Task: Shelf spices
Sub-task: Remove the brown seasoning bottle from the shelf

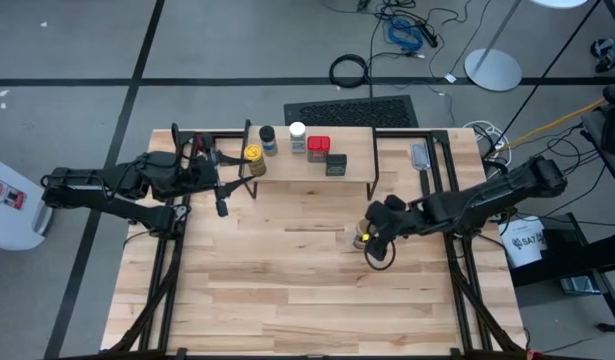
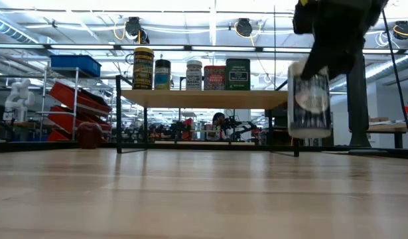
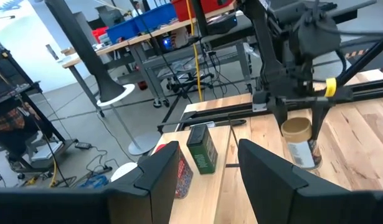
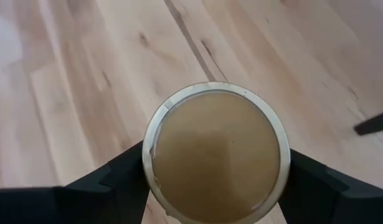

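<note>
So the right gripper [image 4: 213, 180] is clamped on the tan-topped jar [image 4: 216, 152], plank tabletop [image 4: 85, 74] right underneath it; left gripper [image 3: 207, 171] sits apart, workbenches [image 3: 141, 37] beyond.

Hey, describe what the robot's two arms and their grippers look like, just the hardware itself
Both arms are dark, nearly black, built of jointed segments. The left gripper ends in two broad, flat, matte black fingers. The right gripper has slim dark fingers hanging from a black crossbar, with a yellow band beside it and dark cables along the arm.

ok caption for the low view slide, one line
Right tool holds a tan-topped spice jar just above the table, beside the wood-topped shelf carrying five spice containers.
</note>
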